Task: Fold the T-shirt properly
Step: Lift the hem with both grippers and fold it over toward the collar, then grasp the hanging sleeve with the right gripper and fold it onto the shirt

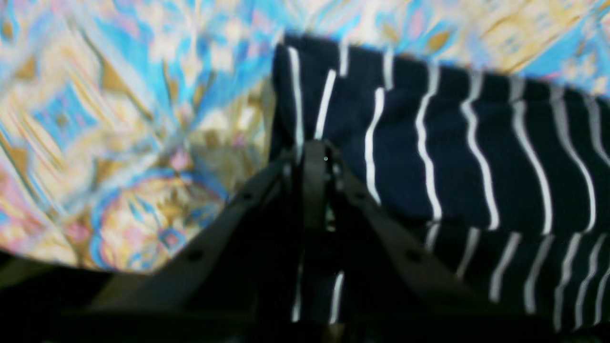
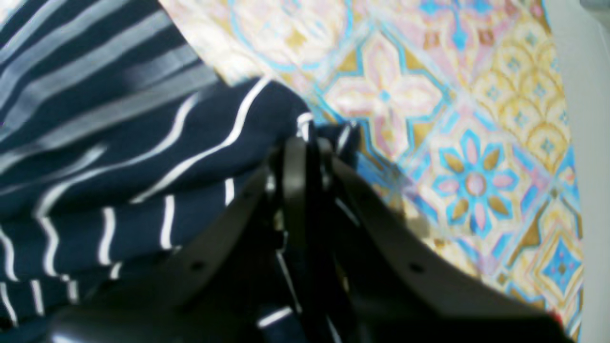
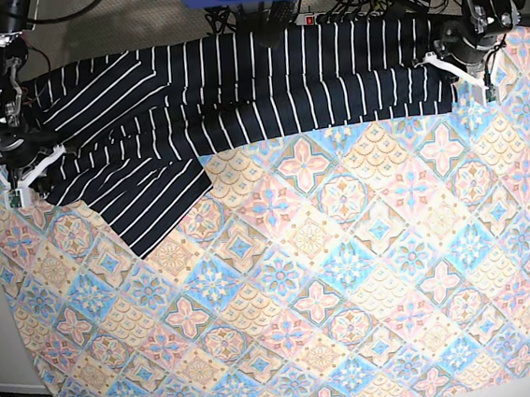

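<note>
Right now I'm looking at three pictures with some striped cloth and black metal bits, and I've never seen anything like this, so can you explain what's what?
This is a robot with two arms, working over a table.

The wide picture looks down from above. On the patterned cloth covering the table lies a dark T-shirt with white stripes, stretched out along the far edge.

The other two pictures come from small cameras mounted on the robot's wrists, so each looks along its own claw.

The left gripper is the claw at the right of the overhead picture. The right gripper is the one at its left. Both are pinched shut on an edge of the T-shirt, one at each end. The wrist pictures are blurry, so finer detail is hard to tell.
</note>
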